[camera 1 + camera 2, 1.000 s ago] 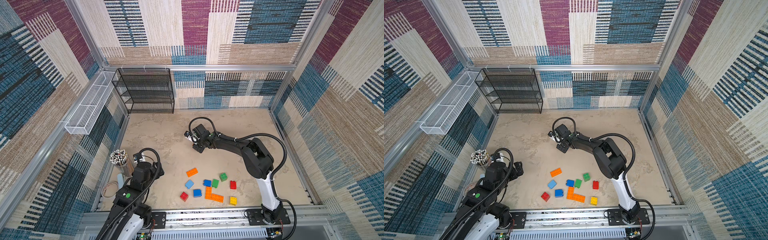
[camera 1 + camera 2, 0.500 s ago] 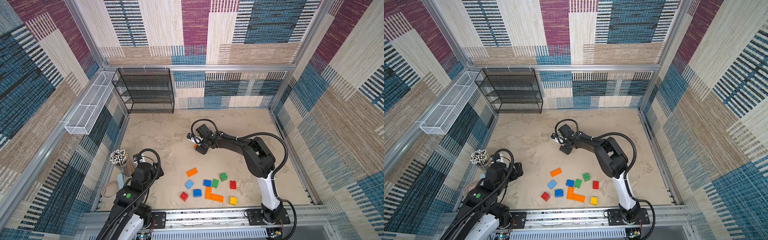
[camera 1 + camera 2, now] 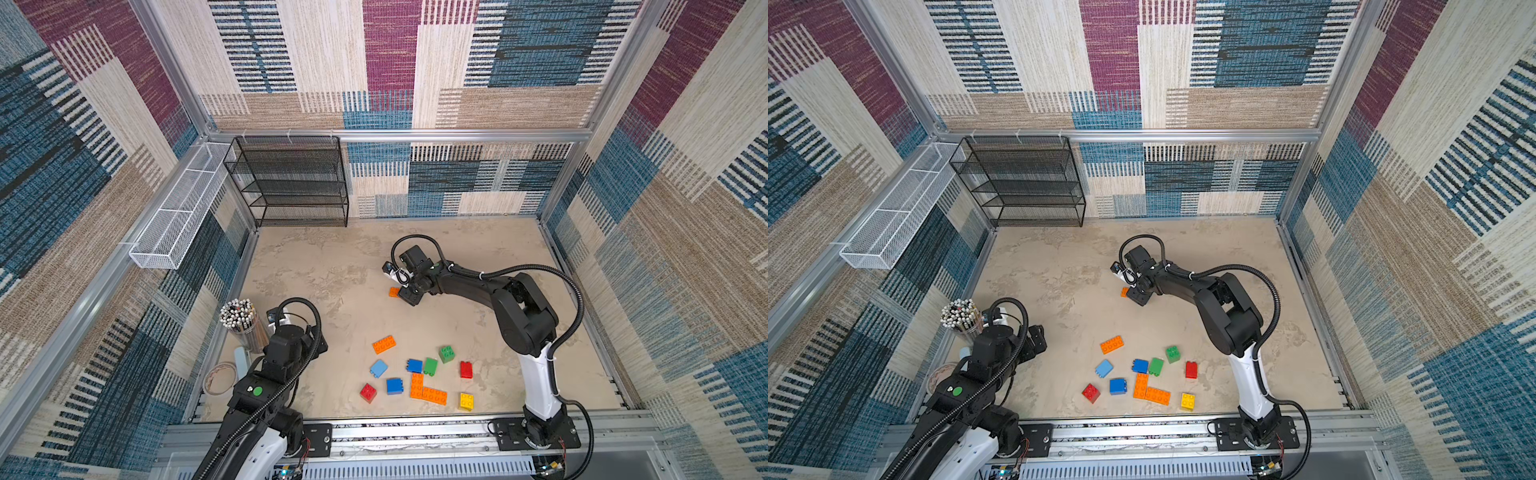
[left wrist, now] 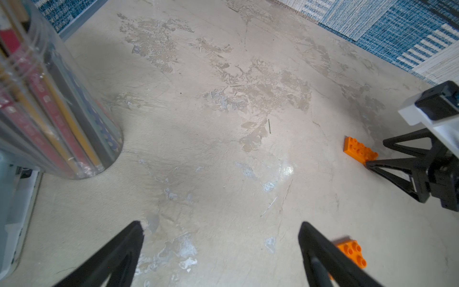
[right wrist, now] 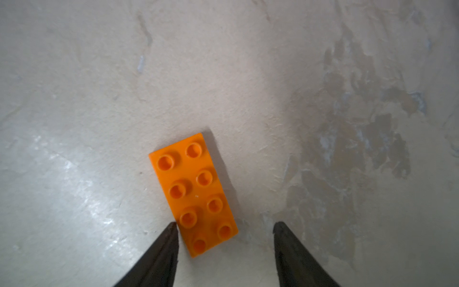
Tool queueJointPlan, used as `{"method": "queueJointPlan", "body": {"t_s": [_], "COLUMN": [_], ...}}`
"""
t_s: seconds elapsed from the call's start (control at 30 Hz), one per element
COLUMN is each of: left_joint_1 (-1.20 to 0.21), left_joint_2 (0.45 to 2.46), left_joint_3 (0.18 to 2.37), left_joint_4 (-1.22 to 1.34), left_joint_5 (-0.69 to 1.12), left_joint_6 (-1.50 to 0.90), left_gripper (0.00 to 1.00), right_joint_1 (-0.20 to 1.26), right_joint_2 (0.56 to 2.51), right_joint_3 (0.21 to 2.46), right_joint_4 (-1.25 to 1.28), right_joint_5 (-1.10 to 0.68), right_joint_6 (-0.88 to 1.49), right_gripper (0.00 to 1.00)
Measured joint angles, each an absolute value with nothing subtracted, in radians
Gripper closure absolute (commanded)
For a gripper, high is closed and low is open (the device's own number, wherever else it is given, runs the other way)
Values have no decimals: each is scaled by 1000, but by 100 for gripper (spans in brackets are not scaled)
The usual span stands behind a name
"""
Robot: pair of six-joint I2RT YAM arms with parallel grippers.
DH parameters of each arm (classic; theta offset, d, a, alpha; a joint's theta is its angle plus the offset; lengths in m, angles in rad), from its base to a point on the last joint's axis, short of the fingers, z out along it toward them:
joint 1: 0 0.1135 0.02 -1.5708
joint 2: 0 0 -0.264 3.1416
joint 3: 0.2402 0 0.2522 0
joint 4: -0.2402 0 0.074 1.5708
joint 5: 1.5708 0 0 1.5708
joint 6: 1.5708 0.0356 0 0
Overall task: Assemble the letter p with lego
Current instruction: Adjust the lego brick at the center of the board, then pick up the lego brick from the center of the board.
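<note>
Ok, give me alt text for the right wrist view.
A long orange lego brick with eight studs lies flat, studs up, on the mottled beige table. The open right gripper straddles the brick's near end, one black fingertip right at its edge, the other apart from it.

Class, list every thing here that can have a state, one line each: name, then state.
orange brick: flat on the table, studs up, not gripped.
right hand: open, astride that brick's end.
left hand: open, empty.
orange pair: flat, touching in an L.
yellow brick: loose, studs up.
pencil cup: upright, full.
</note>
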State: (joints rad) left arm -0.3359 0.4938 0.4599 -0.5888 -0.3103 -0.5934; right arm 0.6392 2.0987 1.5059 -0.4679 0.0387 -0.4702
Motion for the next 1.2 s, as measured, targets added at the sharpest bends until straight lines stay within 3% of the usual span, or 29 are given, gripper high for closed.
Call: {"method": "queueJointPlan", "body": {"t_s": [0.37, 0.53, 0.93, 1.2], "left_joint_1": [-336, -336, -336, -336], "left_joint_2": [537, 610, 725, 731], "left_joint_3": [462, 495, 522, 508], "left_joint_4": [-587, -587, -585, -566], "left_joint_5": [-307, -265, -177, -177], "left_joint_6": [-589, -587, -595, -595], "left_gripper": [1, 1, 2, 2], "right_joint_1": [633, 636, 838, 948], "right_joint_2": [2062, 1914, 1507, 1343], "right_joint_3": [1504, 1442, 1112, 962], "right_joint_4": [-469, -467, -560, -682], "right_joint_5": [56, 45, 139, 131], "right_joint_6": [-443, -358, 191, 569], "right_gripper": [34, 33, 41, 47]}}
